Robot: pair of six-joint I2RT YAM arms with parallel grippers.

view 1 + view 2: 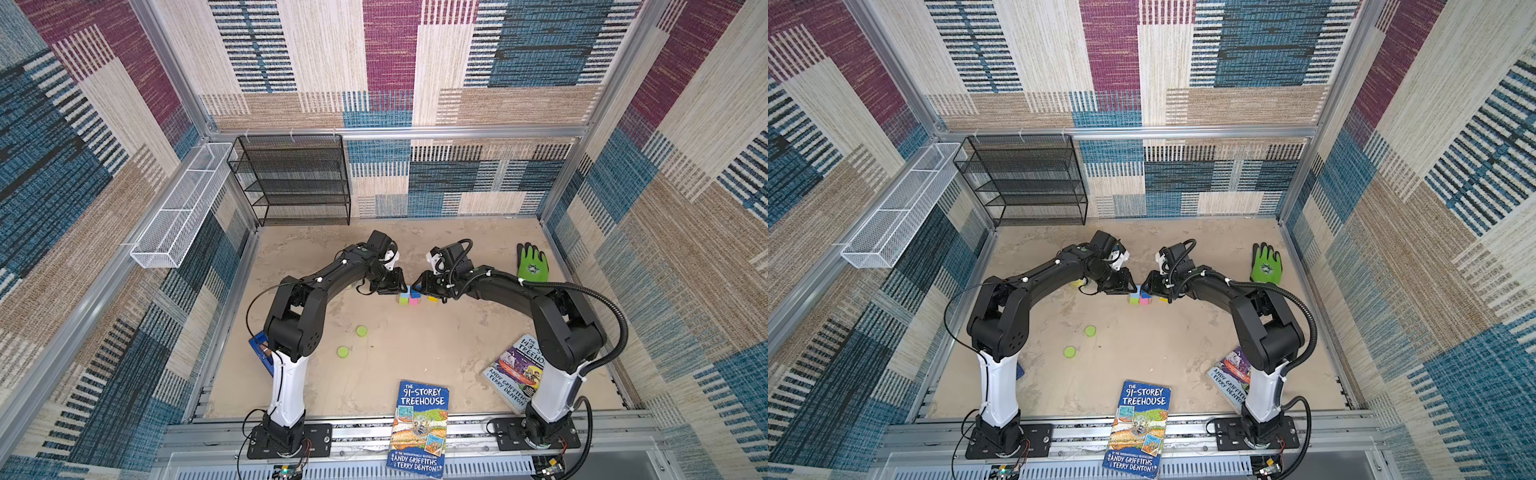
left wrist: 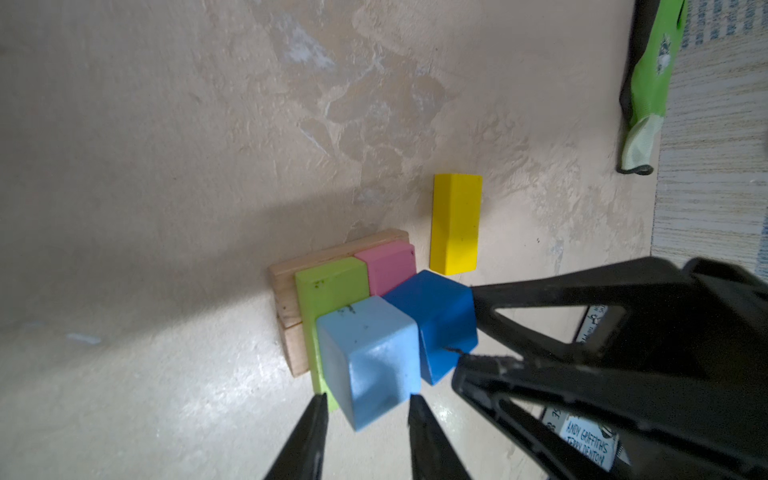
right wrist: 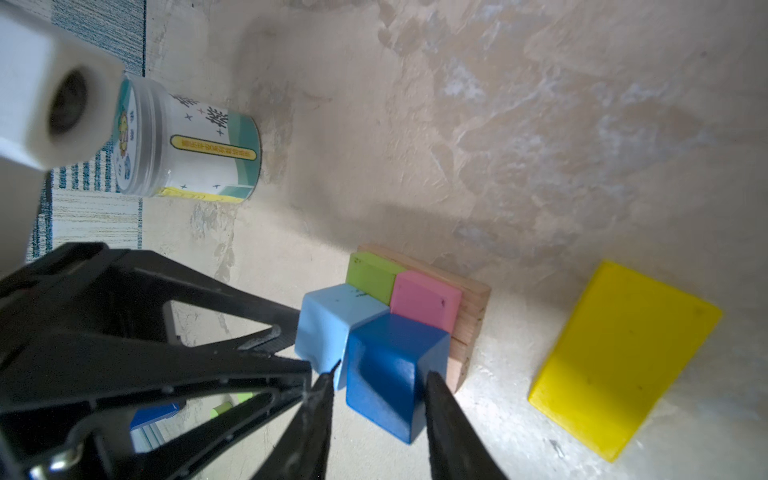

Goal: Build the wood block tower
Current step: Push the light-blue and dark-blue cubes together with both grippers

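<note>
The tower (image 1: 411,296) stands near the middle of the bench (image 1: 415,365), a little toward its far edge: two tan bars (image 2: 286,316) at the bottom, a lime oblong (image 2: 332,286) and a pink oblong (image 2: 390,270) across them, and a light-blue cube (image 2: 370,353) and a dark-blue cube (image 3: 390,365) side by side on top. The left gripper (image 2: 368,399) straddles the light-blue cube and the right gripper (image 3: 380,376) the dark-blue cube, tips at the faces; whether either pair of jaws actually presses cannot be told. A yellow oblong (image 2: 455,224) lies flat just beside the tower. Two lime round pieces (image 1: 361,331) lie close together, toward the front-left corner.
</note>
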